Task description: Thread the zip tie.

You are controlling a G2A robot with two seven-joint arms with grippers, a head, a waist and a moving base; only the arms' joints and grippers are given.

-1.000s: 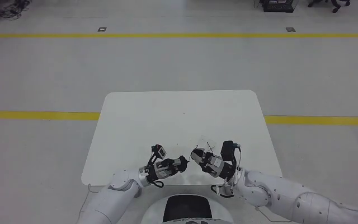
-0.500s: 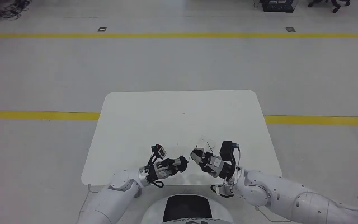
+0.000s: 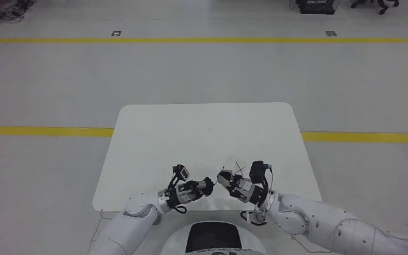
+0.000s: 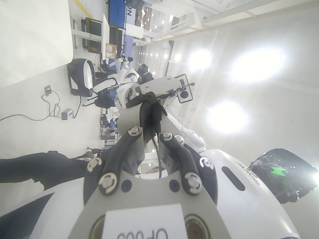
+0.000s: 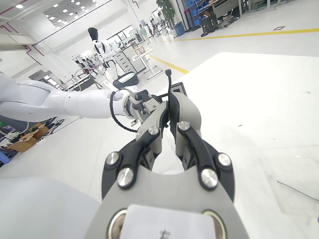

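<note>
- Since a second ago, your grey two-fingered right gripper has stayed almost still.
- Your matching left gripper looks pressed together; on what, you cannot tell.
- Right pads pinch the thin black plastic zip tie upright, head on top; align the tail squarely and feed slowly.
- The clear flat plastic packet carries one thin dark strip.

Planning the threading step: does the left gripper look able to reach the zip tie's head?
Likely yes: the zip tie's head stands free above the right gripper, with the left gripper close by, nothing between.
</note>
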